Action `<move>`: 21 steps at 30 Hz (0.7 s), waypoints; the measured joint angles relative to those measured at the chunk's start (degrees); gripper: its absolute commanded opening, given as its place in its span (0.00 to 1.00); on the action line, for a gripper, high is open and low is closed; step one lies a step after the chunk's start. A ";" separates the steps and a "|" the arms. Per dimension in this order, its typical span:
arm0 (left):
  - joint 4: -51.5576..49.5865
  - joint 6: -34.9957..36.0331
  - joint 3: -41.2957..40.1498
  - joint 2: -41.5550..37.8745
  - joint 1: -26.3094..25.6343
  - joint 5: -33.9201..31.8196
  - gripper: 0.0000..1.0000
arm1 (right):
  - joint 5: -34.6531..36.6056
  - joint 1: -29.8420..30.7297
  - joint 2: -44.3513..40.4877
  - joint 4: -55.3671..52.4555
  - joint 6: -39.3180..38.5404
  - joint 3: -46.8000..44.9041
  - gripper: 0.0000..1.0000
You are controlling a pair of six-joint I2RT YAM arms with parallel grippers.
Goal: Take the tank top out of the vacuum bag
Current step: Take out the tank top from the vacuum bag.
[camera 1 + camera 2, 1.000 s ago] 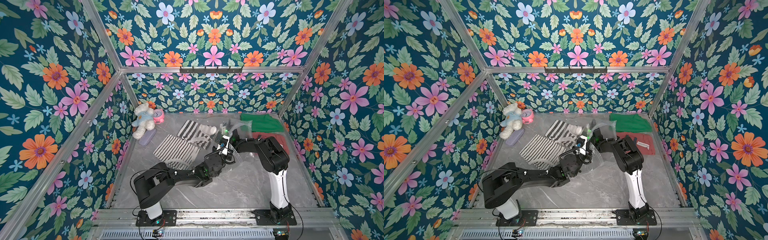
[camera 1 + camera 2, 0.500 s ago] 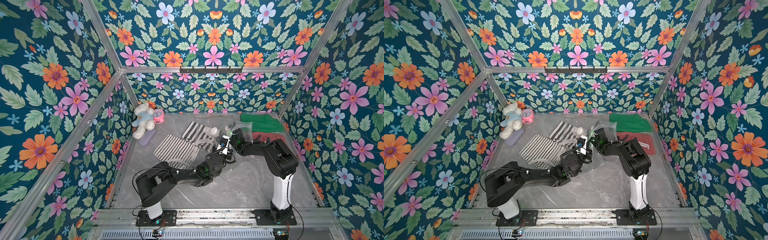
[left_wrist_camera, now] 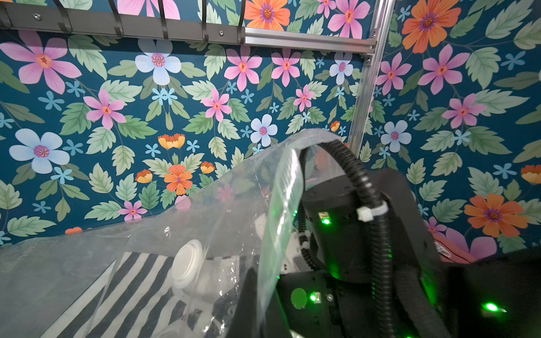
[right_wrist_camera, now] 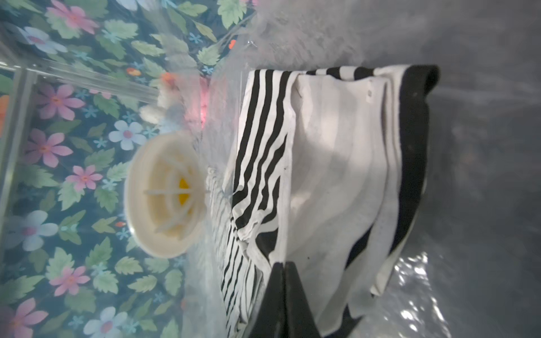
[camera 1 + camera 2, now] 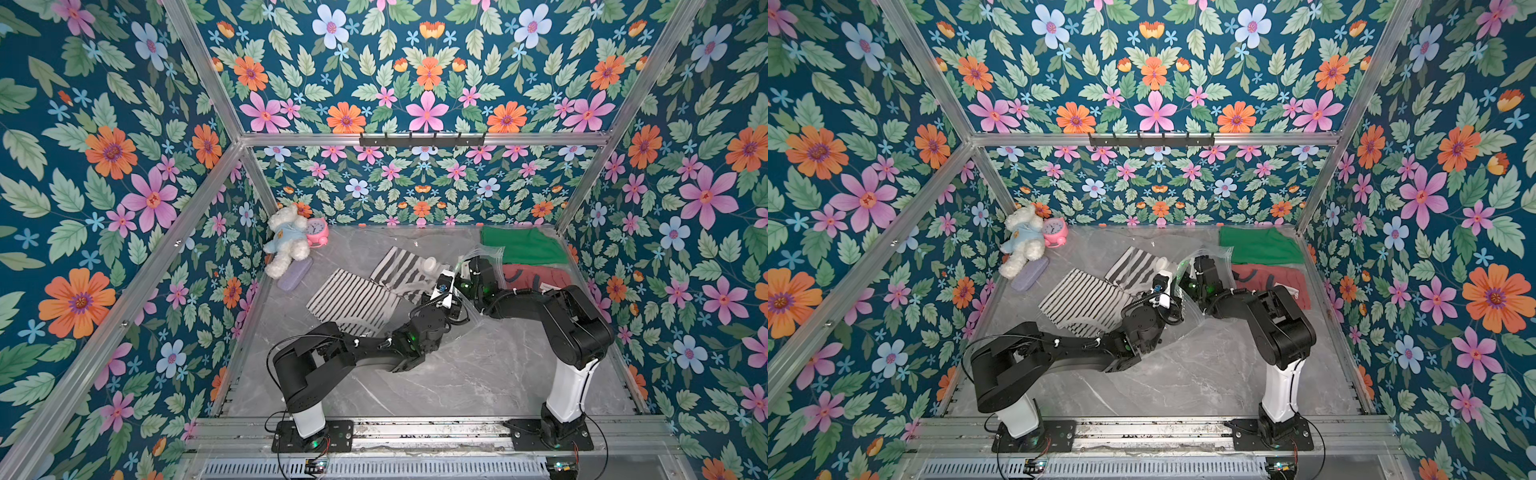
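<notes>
The vacuum bag lies crinkled at the back middle of the table, its round white valve facing up. The black-and-white striped tank top shows through the plastic. My left gripper is shut on the bag's zip-strip edge, which rises from its jaws as a lifted flap. My right gripper is inside the bag's mouth and shut. Its joined fingertips pinch the tank top's white fabric.
A white plush bear, a pink alarm clock and a lilac case sit at the back left. Folded green cloth and red cloth lie at the back right. A hook rail hangs on the back wall.
The right arm's elbow has swung outward to the right and lower, with its gripper staying in the bag's mouth. The left arm has barely shifted, while the tank top in the bag has been pulled to the right.
</notes>
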 measured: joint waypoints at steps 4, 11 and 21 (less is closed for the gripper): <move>-0.35 -0.22 -0.13 -0.04 0.20 -0.24 0.00 | 0.90 -0.92 -1.53 -0.85 0.17 -2.67 0.00; -0.39 -0.68 -0.15 -0.02 0.79 -0.46 0.00 | 2.47 -1.55 -5.16 -3.72 0.15 -6.21 0.00; -2.25 -1.53 -0.33 -0.09 0.98 -1.29 0.00 | 6.21 -4.35 -12.09 -12.33 0.15 -12.07 0.02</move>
